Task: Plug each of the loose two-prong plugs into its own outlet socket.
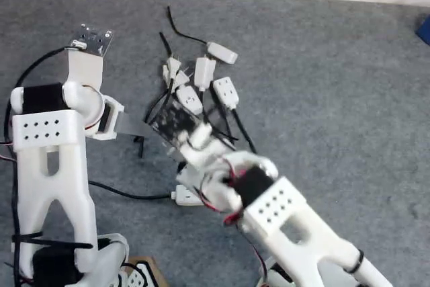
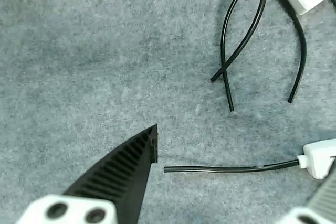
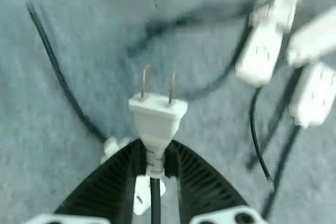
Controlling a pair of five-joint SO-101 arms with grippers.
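table: grey carpet top (image 1: 349,72); all the parts lie bunched near its middle.
left arm: (image 1: 50,159) sits beside the pile, off the work.
right arm: (image 1: 289,220) stretches in from the near side, wrist over the pile.
pile: white sockets (image 1: 225,92) and plugs tangled with black cords, just ahead of the right arm's wrist.
left gripper: (image 2: 244,150) jaws spread wide, holding nothing. A loose cord end (image 2: 210,169) lies on the carpet between them, and its outlet socket (image 2: 317,158) is beside one jaw.
right gripper: (image 3: 156,145) clenched on the held plug (image 3: 157,116), pinched low at the neck where the cord exits. The body sticks out ahead.
prongs: (image 3: 146,80) both look straight, point away from the gripper, and hang above the carpet. They are in no socket.
nearest socket: (image 3: 260,59) off to one side of the prong line and apart from it.
step: my read is carry and align; insertion hasn't begun.
how: swing the wrist until the prongs face the slots square-on, match the roll to the slot line, then push straight along the prong axis.
risk: the socket is loose on the carpet and will likely slide when pushed. The idle left gripper could brace it from behind.
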